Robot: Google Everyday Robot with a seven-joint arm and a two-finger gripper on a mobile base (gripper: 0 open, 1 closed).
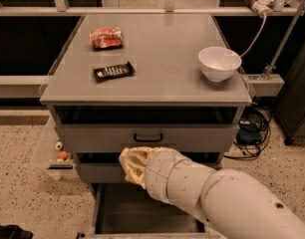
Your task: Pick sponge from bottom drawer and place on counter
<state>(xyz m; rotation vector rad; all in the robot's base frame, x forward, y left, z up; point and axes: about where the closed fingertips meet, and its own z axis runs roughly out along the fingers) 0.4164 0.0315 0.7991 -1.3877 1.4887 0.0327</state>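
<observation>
A: Where is the sponge?

B: Not in view. At the lower centre of the frame is the tip of the arm. It sits in front of the middle drawer, above the open bottom drawer and clear of its dark floor.

A: And the gripper?

B: At the end of the pale arm that comes in from the lower right. The fingers are in plain view. They are shut, with no sponge to be seen and little gap between them.

A: How does it handle?

B: Light and soft, as a sponge usually is. The foam should give under pressure. It is unlikely to break. The likelier trouble is a loose corner catching on a drawer front or on the edge of the counter on the way up.

A: Best place to hold it?

B: Across the middle of the pad, deep enough that the squeeze bites foam and not only an edge.

A: Is there room on the counter?

B: A bare grey patch lies between the candy bar and the bowl. The snack packet is at the upper left.
</observation>
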